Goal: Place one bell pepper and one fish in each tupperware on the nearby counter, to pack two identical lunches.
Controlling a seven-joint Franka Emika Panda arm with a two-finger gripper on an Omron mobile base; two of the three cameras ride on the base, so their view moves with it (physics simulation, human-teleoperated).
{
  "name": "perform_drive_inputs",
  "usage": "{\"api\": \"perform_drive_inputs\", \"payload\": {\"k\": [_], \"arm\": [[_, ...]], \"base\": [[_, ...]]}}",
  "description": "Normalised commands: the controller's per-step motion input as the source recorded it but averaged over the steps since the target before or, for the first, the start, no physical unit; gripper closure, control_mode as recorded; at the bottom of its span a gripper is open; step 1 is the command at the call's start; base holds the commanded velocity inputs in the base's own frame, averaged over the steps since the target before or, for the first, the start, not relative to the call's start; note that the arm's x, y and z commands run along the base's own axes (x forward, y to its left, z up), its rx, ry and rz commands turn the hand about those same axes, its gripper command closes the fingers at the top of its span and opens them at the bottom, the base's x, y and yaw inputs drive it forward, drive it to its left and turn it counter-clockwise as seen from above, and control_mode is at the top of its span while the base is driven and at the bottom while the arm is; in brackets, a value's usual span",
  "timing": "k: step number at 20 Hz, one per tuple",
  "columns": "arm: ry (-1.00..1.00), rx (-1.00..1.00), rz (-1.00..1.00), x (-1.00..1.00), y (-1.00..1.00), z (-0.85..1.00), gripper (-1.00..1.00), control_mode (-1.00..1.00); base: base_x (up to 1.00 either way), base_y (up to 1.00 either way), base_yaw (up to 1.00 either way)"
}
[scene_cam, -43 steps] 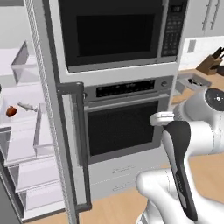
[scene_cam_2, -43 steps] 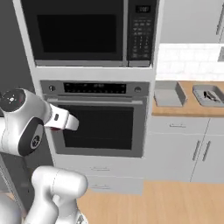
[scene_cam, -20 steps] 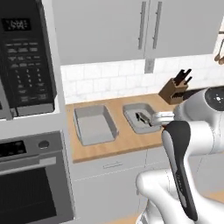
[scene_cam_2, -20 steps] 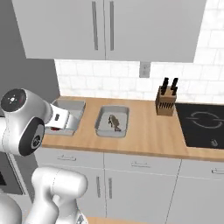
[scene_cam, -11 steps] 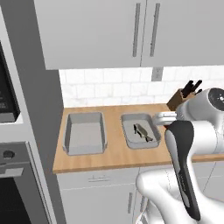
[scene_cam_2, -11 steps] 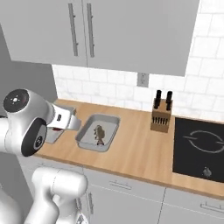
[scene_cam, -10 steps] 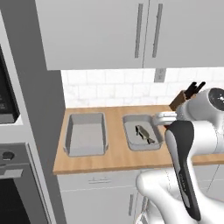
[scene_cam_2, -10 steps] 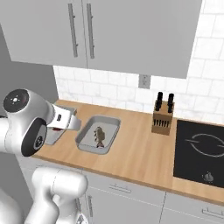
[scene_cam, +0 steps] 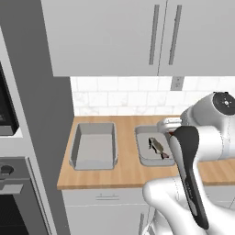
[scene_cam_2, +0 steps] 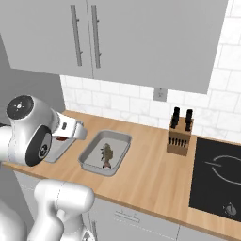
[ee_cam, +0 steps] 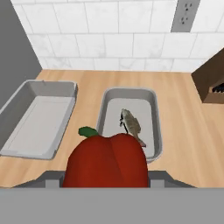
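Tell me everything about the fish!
The fish is small, grey-brown and speckled, with a paler belly and a thin tail. It lies flat on the floor of the right-hand tupperware, alone there, roughly along the tub's length. It touches nothing else. The tub sits on the wooden counter.

The white arm (scene_cam: 193, 151) rises bent at the elbow, forearm reaching forward. Its hand (ee_cam: 105, 175) is clamped on a red bell pepper (ee_cam: 106, 161), raised.
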Motion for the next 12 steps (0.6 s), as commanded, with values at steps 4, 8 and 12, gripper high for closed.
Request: {"api": "perform_drive_inputs", "payload": {"k": [4,8,12], "arm": [[0.00,0.00,0.10,0.67,-0.03,-0.98,1.00,-1.00],[0.14,0.00,0.06,0.91,0.00,-0.88,1.00,-1.00],[0.23,-0.01,0.01,0.78,0.02,-0.70,1.00,-1.00]], "base": [[0.00,0.00,0.00],[0.00,0.00,0.00],[0.00,0.00,0.00]]}}
